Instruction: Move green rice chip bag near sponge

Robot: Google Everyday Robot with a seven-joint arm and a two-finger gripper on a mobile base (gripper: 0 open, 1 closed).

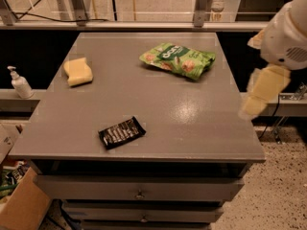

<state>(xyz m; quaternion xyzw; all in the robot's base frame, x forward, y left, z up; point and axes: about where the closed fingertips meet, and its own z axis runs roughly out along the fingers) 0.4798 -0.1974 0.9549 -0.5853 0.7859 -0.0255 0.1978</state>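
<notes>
On the table [158,138] the bag [178,60] is lying at upper centre. The gripper [261,95] is hanging at the right edge, open. I am aiming for the bag's crinkly middle, well apart from the sponge [78,72] at upper left.

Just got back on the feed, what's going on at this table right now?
The gripper hangs off the right edge of the grey table, apart from everything on it. The green rice chip bag lies toward the back right of the tabletop, and the sponge sits across from it at the back left. A black wrapper lies near the front. The bag has not yet been brought over to the sponge.
</notes>
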